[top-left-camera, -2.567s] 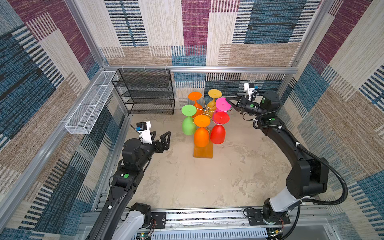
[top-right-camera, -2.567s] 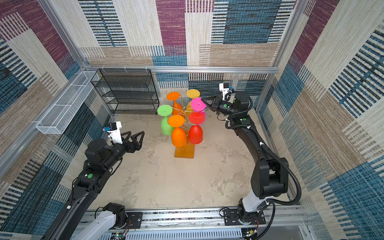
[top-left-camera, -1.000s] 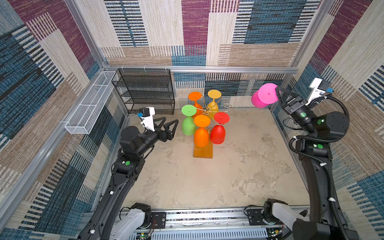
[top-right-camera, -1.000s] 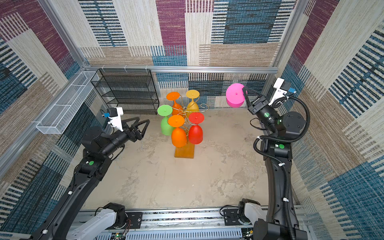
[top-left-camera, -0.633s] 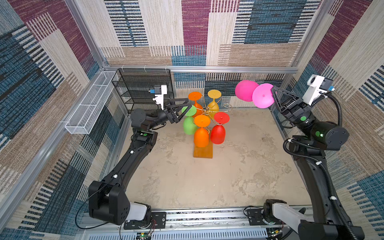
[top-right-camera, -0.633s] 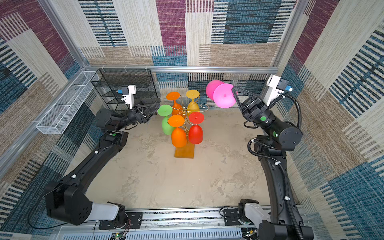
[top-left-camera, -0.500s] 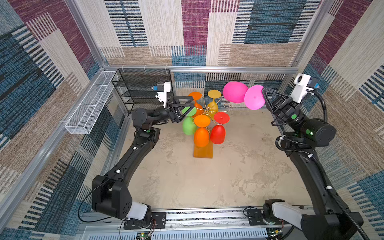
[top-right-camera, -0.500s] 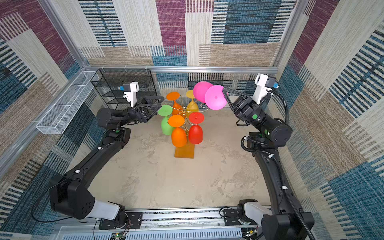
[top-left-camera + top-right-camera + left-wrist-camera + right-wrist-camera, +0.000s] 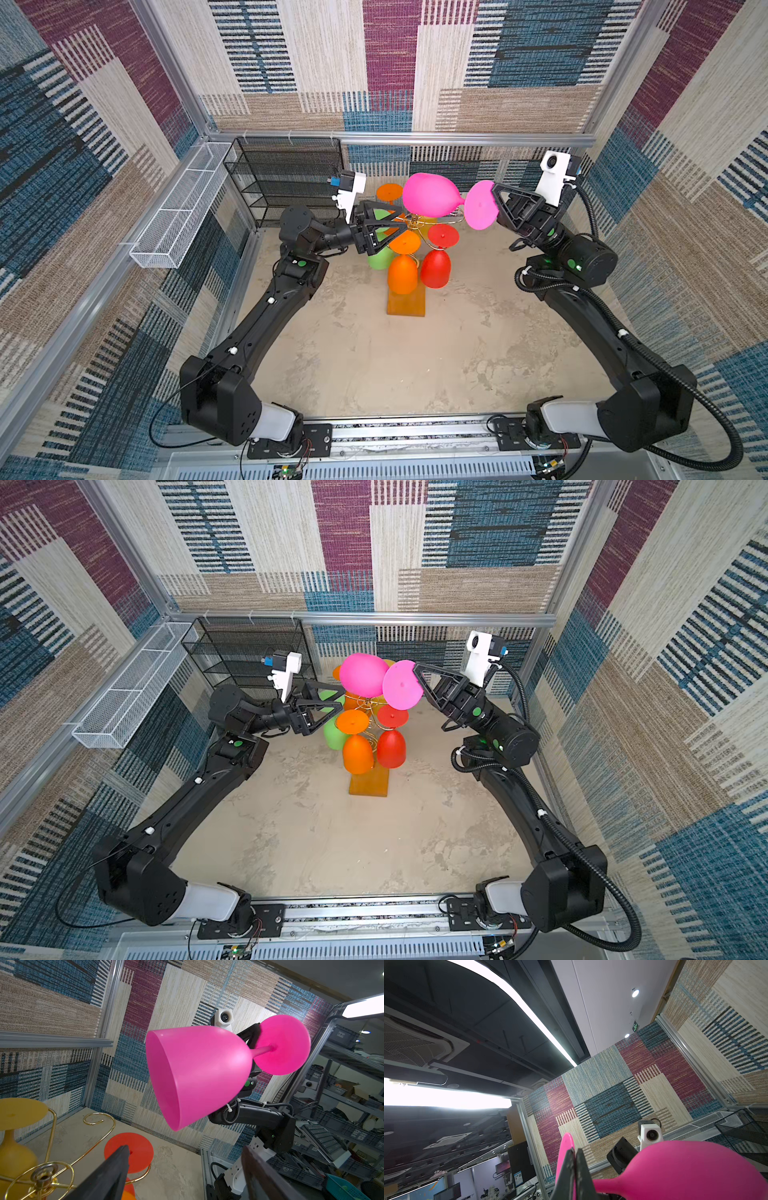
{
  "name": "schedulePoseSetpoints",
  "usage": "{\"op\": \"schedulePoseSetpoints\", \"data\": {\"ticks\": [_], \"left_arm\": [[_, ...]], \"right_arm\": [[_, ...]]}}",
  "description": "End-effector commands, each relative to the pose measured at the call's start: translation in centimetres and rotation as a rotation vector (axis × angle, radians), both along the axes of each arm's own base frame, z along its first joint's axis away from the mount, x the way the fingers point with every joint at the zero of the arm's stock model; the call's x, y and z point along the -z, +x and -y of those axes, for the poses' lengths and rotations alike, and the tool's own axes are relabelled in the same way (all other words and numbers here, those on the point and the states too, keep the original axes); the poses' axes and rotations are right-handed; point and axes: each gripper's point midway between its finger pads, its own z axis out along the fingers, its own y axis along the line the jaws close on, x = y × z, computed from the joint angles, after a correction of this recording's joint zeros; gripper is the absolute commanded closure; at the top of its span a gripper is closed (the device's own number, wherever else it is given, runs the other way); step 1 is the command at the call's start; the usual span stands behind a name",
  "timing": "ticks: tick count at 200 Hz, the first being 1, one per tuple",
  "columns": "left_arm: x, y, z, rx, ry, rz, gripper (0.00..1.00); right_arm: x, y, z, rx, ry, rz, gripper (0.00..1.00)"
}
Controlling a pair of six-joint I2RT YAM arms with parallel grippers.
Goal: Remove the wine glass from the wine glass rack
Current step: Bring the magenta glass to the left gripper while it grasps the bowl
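the right hand [image 9: 494, 190] is pinching the edge of the round foot of the pink wine glass [image 9: 430, 195] and is holding it up in the air on its side, with the stem running roughly level and the open mouth of the bowl facing the left arm. in the right wrist view its fingers [image 9: 581, 1172] are pressing together on the thin pink disc. in both top views the pink bowl is hanging over the top of the wine glass rack [image 9: 406, 303], whose orange-brown base is standing on the sandy counter [image 9: 395, 365]. in the left wrist view the glass is sitting clear of the rack's gold scrolls, touching none of them. the left hand [image 9: 402, 218] is reaching in from the opposite side with its fingers standing wide apart and gripping nothing, just beside the top of the rack and near the mouth of the pink bowl without touching it. a red glass [image 9: 435, 268] and an orange glass [image 9: 402, 274] are hanging bowl-down on the near side of the rack. a green glass [image 9: 380, 261] is hanging partly behind the left hand's fingers, and a yellow glass [image 9: 12, 1157] is showing in the left wrist view. a black mesh shelf [image 9: 286, 174] is standing in the far left corner, and a white wire basket [image 9: 178, 216] is hanging along the left wall.
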Motion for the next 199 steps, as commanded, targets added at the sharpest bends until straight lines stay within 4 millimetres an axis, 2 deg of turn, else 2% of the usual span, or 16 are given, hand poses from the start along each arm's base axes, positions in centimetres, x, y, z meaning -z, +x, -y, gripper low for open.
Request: {"op": "schedulePoseSetpoints", "data": {"ticks": [1, 70, 102, 141, 144, 159, 199], "left_arm": [[0.2, 0.1, 0.6, -0.001, 0.015, 0.031, 0.13], [0.9, -0.7, 1.6, 0.009, 0.021, 0.056, 0.13], [1.0, -0.9, 1.8, 0.011, 0.019, 0.057, 0.19], [1.3, -1.0, 1.8, 0.009, 0.013, 0.046, 0.39], [0.8, -1.3, 1.7, 0.009, -0.002, 0.077, 0.41], [0.6, -1.4, 1.6, 0.007, -0.006, 0.085, 0.51], [0.3, -1.8, 1.4, 0.0, -0.012, 0.092, 0.69]], "right_arm": [[0.0, -0.8, 0.2, -0.047, 0.046, 0.017, 1.0], [2.5, 1.1, 0.6, -0.114, 0.121, -0.086, 1.0], [3.2, 1.3, 1.4, -0.159, 0.195, -0.107, 1.0], [4.5, 2.2, 2.6, -0.213, 0.295, -0.161, 1.0], [4.6, 2.3, 2.7, -0.214, 0.302, -0.164, 1.0], [5.0, 2.6, 2.9, -0.215, 0.318, -0.182, 1.0], [5.1, 3.0, 3.1, -0.215, 0.323, -0.197, 1.0]]}}
